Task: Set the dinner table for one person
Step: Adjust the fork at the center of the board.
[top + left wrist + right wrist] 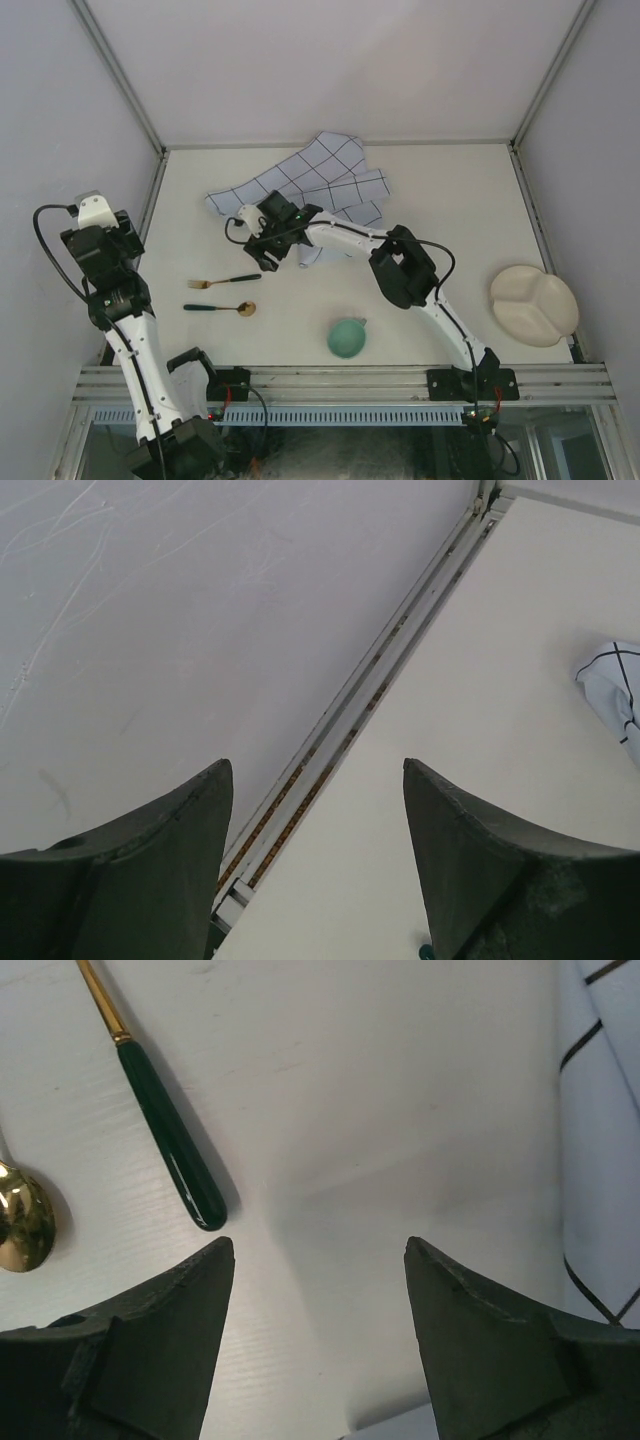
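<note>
The dinner table [440, 200] is a plain cream-white surface. A fork [225, 281] with a dark green handle and a matching gold spoon [220, 308] lie at the left. My right gripper [265, 255] hovers just beyond the fork's handle end, at the edge of the checked cloth [310, 190]. In the right wrist view it [320, 1250] is open over bare table, with the fork handle [165, 1140] to its upper left and the spoon bowl [22, 1218] at the left edge. My left gripper [318, 770] is open and empty, raised by the left wall.
A teal cup [347, 337] stands near the front middle. A white divided plate [533, 304] lies at the right edge. The cloth shows at the right in both wrist views [600, 1160] [615, 690]. Walls close three sides; a metal rail [340, 380] runs along the front.
</note>
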You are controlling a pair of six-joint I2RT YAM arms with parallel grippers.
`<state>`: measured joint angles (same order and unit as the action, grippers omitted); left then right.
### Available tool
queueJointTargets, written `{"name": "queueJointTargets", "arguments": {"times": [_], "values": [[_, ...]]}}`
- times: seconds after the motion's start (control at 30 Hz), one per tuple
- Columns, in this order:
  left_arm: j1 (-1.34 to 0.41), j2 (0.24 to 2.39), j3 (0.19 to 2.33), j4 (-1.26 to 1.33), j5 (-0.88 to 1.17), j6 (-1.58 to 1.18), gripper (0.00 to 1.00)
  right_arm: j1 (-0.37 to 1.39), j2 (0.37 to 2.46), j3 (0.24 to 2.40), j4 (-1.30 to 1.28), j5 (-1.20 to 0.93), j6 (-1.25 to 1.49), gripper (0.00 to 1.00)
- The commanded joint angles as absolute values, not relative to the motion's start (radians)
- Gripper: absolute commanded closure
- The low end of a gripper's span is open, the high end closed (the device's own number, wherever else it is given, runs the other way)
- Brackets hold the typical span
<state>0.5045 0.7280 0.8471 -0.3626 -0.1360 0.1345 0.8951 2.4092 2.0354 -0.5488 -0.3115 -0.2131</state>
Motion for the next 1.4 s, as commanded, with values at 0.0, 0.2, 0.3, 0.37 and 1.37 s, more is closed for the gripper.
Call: {"name": "queueJointTargets", "arguments": {"times": [0.0,0.2,0.3,0.37,1.37], "values": [[0.516,0.73,0.874,-0.361,-0.164,0.094,0.28,0.926,2.406,2.091,-0.506,-0.279,-0.197,0.31],[0.518,0.736,0.9,-0.391,-0.151,0.081,0.28,0.936,2.44,2.137,-0.51,-0.286,-0.185,0.31],[0.518,0.738,0.899,-0.391,-0.146,0.077,0.28,0.938,2.456,2.16,-0.515,-0.326,-0.177,0.31],[0.518,0.737,0.9,-0.393,-0.142,0.075,0.28,0.946,2.472,2.181,-0.532,-0.339,-0.173,0.32],[0.518,0.732,0.893,-0.384,-0.128,0.063,0.28,1.026,2.527,2.158,-0.558,-0.375,-0.18,0.87]]}}
